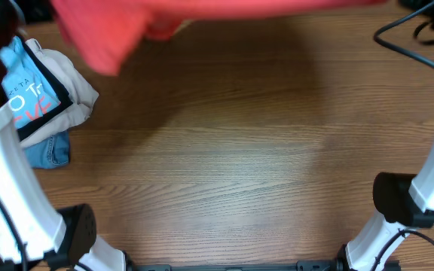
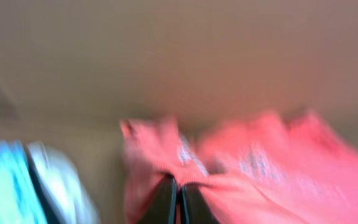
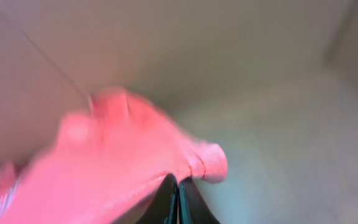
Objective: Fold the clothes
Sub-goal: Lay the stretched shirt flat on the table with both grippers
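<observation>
**Coral-red cotton T-shirt (image 1: 104, 30) held aloft**
Brown wood-grain table (image 1: 239, 150) below, wrist views blurred. Left gripper (image 2: 179, 193) and right gripper (image 3: 178, 193) both clenched on shirt fabric; shirt spreads out from each jaw pair, long axis running between the two pairs

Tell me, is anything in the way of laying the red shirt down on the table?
Nothing visible. The left gripper and right gripper both pinch the red shirt, and the table below is bare wood. The pile of other clothes sits off to the left.
</observation>
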Robot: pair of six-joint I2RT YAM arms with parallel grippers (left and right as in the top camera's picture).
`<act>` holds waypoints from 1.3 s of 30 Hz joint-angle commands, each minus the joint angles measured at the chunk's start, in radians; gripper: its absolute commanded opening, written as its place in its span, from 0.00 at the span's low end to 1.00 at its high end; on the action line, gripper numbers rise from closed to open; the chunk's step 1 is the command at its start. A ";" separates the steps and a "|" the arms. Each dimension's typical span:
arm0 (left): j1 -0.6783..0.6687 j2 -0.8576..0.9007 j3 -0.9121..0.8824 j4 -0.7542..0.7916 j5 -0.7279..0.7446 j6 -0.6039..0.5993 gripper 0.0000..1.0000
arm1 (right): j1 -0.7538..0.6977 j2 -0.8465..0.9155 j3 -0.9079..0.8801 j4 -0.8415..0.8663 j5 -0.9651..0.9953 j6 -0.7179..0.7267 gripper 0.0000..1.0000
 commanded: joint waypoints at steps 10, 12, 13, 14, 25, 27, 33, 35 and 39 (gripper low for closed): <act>-0.189 0.296 -0.184 -0.359 0.019 0.149 0.04 | -0.004 0.061 -0.420 -0.129 -0.053 -0.056 0.04; -0.198 0.298 -0.243 -0.359 0.011 0.150 0.04 | -0.004 0.061 -0.487 -0.129 -0.053 -0.057 0.04; -0.200 0.298 -0.274 -0.359 0.006 0.150 0.04 | -0.004 0.061 -0.515 -0.129 -0.053 -0.057 0.04; -0.200 0.297 -0.306 -0.359 0.000 0.150 0.04 | -0.004 0.060 -0.553 -0.129 -0.057 -0.057 0.04; -0.200 0.211 -0.655 -0.360 -0.052 0.146 0.04 | -0.008 -0.003 -0.865 -0.127 -0.128 -0.056 0.04; -0.200 0.171 -0.738 -0.359 -0.073 0.133 0.04 | -0.011 -0.031 -0.928 -0.119 -0.127 -0.057 0.04; -0.200 0.014 -0.976 -0.344 -0.253 -0.027 0.04 | -0.012 -0.146 -1.125 -0.084 -0.128 -0.048 0.04; -0.200 -0.051 -1.055 -0.320 -0.250 -0.027 0.04 | -0.012 -0.195 -1.191 -0.067 -0.128 -0.047 0.04; -0.200 -0.171 -1.181 -0.259 -0.243 -0.023 0.04 | -0.012 -0.298 -1.302 -0.031 -0.128 -0.024 0.04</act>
